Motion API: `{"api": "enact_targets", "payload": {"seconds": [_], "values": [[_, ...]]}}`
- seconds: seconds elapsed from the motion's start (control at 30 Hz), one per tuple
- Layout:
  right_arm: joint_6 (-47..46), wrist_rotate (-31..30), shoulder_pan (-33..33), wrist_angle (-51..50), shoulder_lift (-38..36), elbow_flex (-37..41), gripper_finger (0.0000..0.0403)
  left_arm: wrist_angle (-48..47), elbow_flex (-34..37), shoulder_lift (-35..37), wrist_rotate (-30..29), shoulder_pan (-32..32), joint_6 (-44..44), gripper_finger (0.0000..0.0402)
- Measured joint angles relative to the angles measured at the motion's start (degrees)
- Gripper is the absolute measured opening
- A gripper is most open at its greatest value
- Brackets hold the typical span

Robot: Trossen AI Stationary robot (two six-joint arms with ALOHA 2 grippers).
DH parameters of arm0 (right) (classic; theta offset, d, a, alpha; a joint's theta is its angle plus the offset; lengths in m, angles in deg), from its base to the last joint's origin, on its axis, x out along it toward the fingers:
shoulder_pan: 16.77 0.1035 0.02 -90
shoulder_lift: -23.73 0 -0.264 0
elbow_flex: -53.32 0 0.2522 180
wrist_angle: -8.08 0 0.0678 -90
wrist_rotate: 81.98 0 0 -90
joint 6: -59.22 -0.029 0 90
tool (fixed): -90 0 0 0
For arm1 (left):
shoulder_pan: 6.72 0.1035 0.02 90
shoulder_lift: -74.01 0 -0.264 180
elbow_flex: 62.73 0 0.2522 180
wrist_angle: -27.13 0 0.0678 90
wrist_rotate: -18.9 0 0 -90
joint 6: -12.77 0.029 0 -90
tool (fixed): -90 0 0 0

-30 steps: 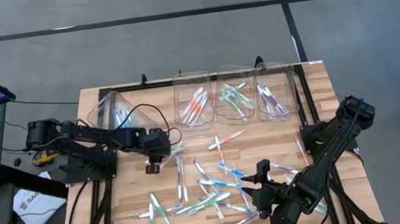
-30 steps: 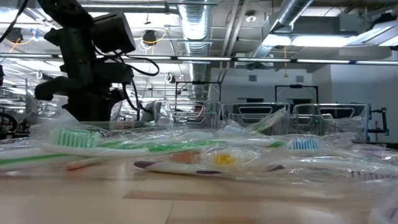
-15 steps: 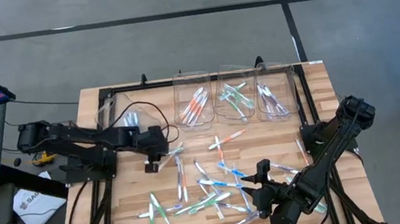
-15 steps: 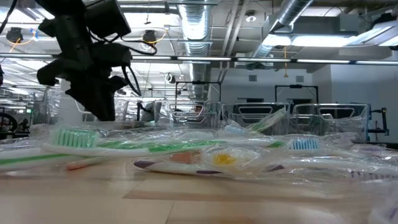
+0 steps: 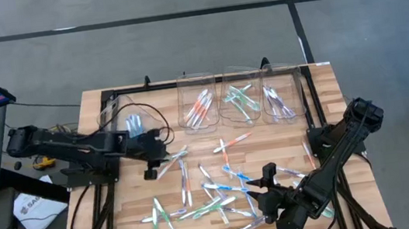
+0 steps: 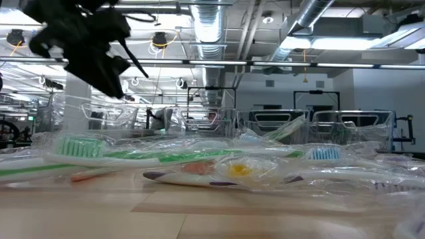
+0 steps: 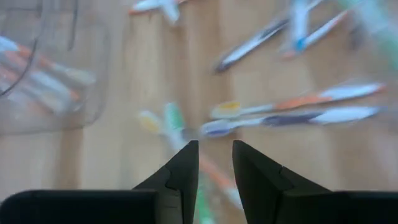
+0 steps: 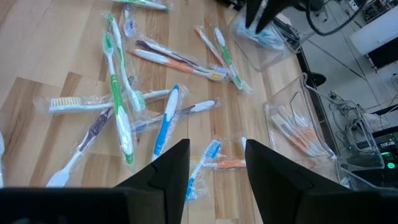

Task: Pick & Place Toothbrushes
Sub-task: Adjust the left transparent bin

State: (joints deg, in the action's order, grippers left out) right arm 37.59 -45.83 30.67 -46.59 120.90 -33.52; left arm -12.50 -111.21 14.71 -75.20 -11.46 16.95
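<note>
Left hand [image 7: 214, 163] over blurred toothbrushes [image 7: 292, 116]

Wood table [image 5: 320, 100], clear plastic-wrapped toothbrushes [image 8: 118, 109]

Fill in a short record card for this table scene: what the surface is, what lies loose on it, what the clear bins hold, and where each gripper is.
Surface: light wooden slatted table
Loose items: slim wrapped plastic toothbrushes scattered mid-table
Containers: four clear plastic bins along the far edge, each holding some toothbrushes
Left gripper: over the table's left part, fingers slightly apart, nothing between them
Right gripper: near the front right, over the scattered brushes, fingers apart, holding nothing
</note>
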Motion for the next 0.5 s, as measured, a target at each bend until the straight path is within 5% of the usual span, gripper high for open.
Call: {"api": "enact_targets", "payload": {"seconds": [0.13,0.5], "values": [[0.0,0.0,0.02,0.0,0.0,0.0,0.015,-0.77,0.0,2.55,4.53,-6.34,-8.66,0.0092],[-0.33,0.0,0.1,-0.04,0.0,0.0,0.015,-9.42,-0.02,3.53,3.31,-23.52,-35.84,0.0092]]}}
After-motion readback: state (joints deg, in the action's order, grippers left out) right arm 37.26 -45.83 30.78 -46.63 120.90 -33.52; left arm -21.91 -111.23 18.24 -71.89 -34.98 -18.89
